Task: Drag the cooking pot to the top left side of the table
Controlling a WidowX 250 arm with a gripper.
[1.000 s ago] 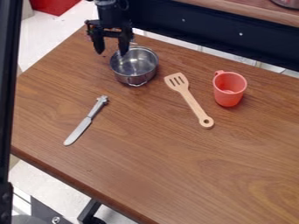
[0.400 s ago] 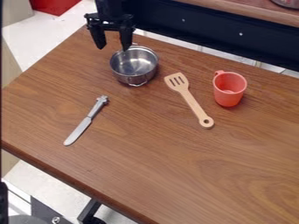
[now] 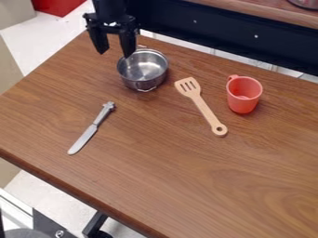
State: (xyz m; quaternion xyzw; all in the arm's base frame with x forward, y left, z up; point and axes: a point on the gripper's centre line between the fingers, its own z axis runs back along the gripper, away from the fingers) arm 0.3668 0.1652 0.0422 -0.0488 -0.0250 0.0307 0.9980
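Pincer (image 3: pixel 114 54) is hanging wide and empty, cooking pot (image 3: pixel 144 70) sitting just beside it; drag's looking done, only retreat remaining.

No text — no labels or numbers — is readable.
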